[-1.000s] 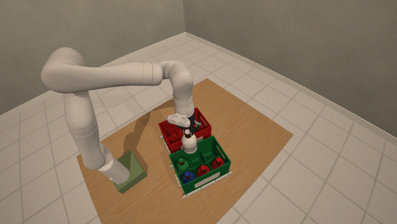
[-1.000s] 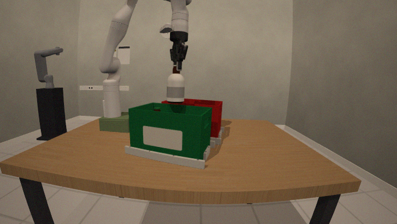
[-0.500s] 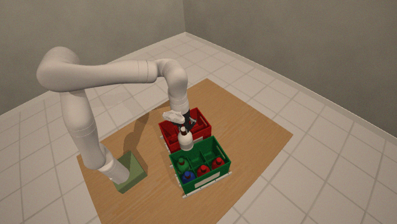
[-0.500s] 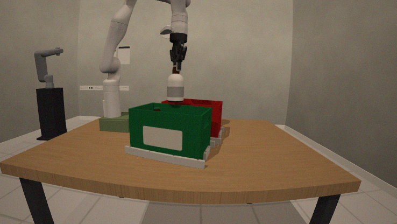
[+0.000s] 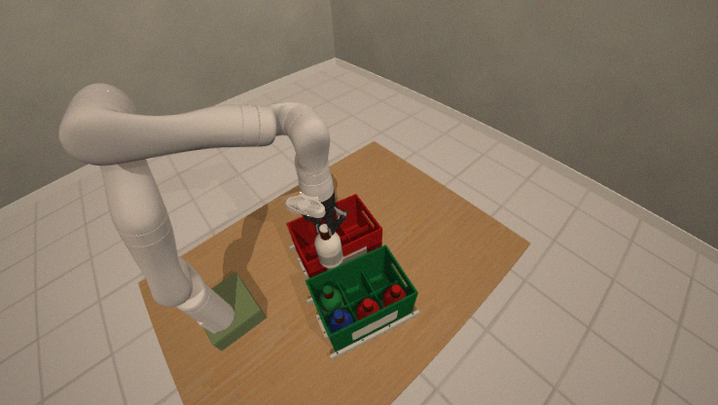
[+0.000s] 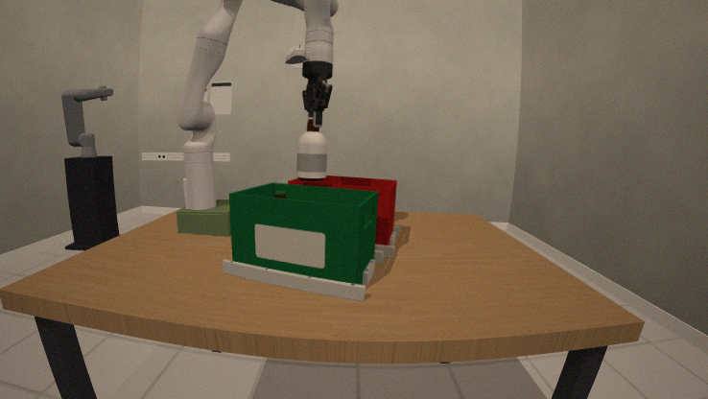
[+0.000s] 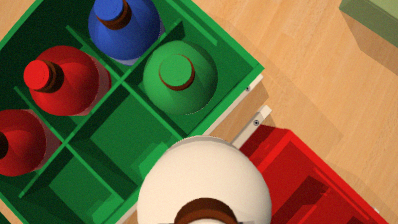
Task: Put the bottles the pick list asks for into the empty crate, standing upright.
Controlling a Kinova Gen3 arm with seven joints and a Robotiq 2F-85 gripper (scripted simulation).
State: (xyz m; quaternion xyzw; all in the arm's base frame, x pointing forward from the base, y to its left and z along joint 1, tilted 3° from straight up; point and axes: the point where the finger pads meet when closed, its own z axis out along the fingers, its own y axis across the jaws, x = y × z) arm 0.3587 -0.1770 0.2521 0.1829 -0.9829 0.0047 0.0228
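Observation:
My gripper is shut on the brown neck of a white bottle with a grey label. I hold it upright in the air, over the place where the green crate meets the red crate. The green crate holds a green bottle, a blue bottle and two red bottles. Its other cells are empty. The red crate's cells look empty. No pick list shows.
Both crates sit on pale grey base rails on the wooden table. The arm's olive base block stands left of the crates. A second grey arm on a black pedestal stands off the table.

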